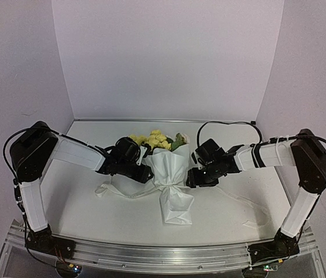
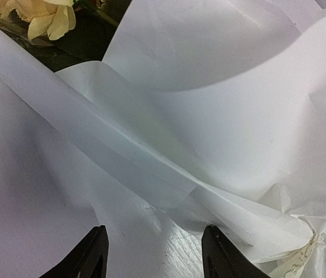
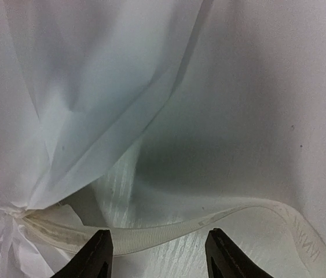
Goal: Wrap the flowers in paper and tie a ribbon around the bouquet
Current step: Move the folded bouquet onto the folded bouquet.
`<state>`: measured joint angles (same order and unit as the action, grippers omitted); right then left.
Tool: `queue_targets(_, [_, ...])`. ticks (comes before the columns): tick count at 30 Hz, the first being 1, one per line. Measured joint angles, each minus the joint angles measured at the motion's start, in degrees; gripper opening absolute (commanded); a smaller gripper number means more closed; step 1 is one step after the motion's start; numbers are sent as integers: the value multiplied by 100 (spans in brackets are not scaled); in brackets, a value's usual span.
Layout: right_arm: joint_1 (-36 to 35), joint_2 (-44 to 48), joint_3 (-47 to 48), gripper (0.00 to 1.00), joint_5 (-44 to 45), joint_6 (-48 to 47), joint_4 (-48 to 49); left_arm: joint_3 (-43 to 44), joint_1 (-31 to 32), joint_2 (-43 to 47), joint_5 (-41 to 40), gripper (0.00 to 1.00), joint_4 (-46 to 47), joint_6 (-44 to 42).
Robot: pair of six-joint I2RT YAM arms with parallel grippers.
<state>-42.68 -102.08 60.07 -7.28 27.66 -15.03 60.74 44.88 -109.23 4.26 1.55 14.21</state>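
Observation:
The bouquet lies in the middle of the table, yellow flowers (image 1: 157, 141) sticking out of a white paper (image 1: 168, 167) cone pinched at its waist by the cream ribbon (image 1: 116, 191). One ribbon tail trails left and the other right. My left gripper (image 1: 146, 174) sits against the cone's left side, jaws apart, with paper (image 2: 209, 116) folds just ahead of its fingertips (image 2: 92, 255) and a flower (image 2: 50, 17) at the top left. My right gripper (image 1: 192, 177) is at the cone's right side, open. The ribbon (image 3: 168, 231) lies flat on the table across the gap in front of its fingers (image 3: 219, 255).
The ribbon knot (image 2: 303, 259) shows at the lower right of the left wrist view. The right ribbon tail (image 1: 249, 209) runs toward the table's front right. White walls (image 1: 168, 58) close the table on three sides.

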Motion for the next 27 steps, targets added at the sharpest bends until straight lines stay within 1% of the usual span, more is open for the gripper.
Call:
queue_targets(3, [-196, 22, -252, 56, 75, 27, 56, 2, 17, -40, -11, 57, 8, 70])
queue_targets(6, [-354, 167, -442, 59, 254, 22, -11, 2, 20, -68, -62, 57, 3, 107])
queue_targets(11, [-434, 856, -517, 65, 655, -19, -548, -1, 20, -68, -195, 58, -1, 203])
queue_targets(16, [-425, 1465, -484, 65, 709, -35, -1163, -14, 20, -55, -303, 59, -3, 232])
queue_targets(22, [-601, 1445, -480, 65, 265, 35, -1458, -300, 20, 325, -480, 63, -51, 231])
queue_targets(27, [-930, 1013, -373, 63, 90, 100, -1475, -587, 20, 950, -591, 64, -103, 228])
